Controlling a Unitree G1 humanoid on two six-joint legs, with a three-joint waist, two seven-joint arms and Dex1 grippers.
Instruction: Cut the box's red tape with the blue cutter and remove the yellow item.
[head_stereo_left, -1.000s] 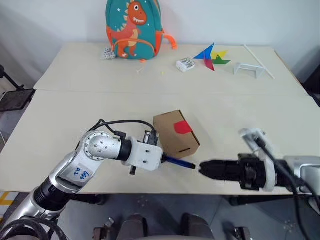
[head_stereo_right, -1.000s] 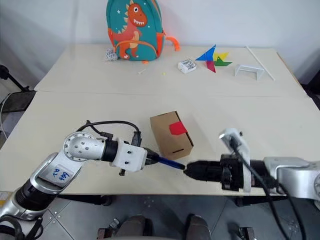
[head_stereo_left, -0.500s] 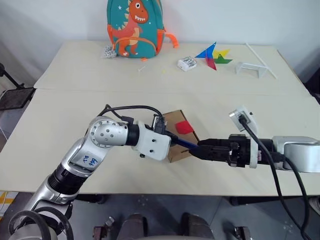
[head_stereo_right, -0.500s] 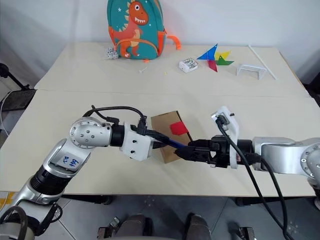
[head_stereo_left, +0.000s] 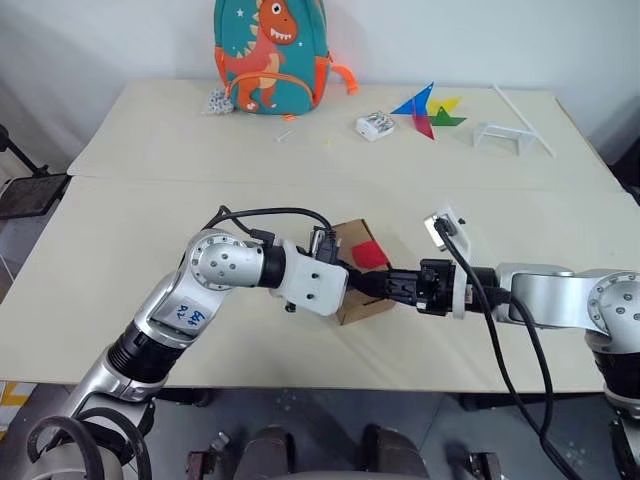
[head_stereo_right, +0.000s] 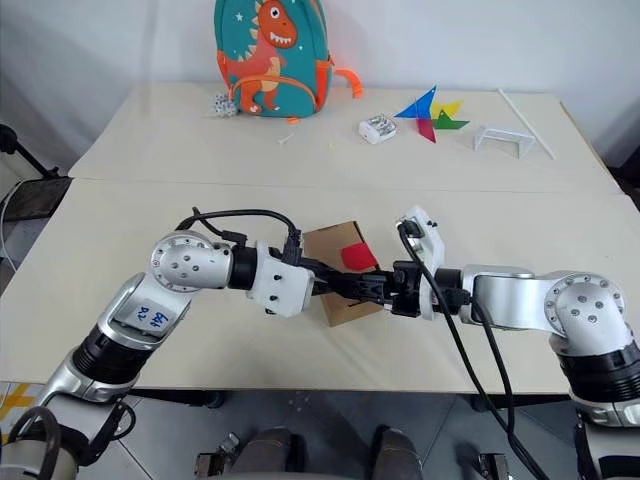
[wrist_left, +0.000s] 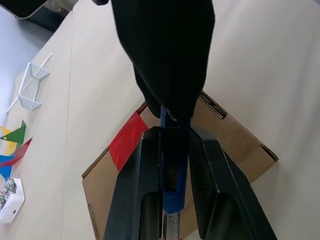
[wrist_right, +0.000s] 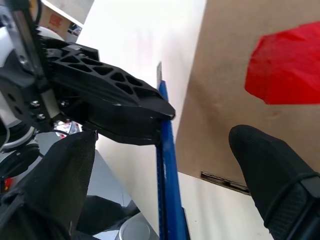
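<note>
The blue cutter (wrist_right: 167, 165) is clamped in the left gripper (wrist_left: 172, 165) just above the box (head_stereo_left: 362, 290) on the worktop (head_stereo_left: 300, 200). The right gripper (wrist_right: 165, 165) is spread wide around the cutter's free end. A handover appears intended: the right gripper should be closed squarely before release. The red tape (head_stereo_left: 369, 254) is uncut. The yellow item is visible; the blade is exposed.

both arms are shiny silver tubes with round joints. the left arm (head_stereo_left: 222, 278) has small screws, a white label with blue writing, a looping black cable and a white wrist. the right arm (head_stereo_left: 560, 300) has black cables and a white plug box.
</note>
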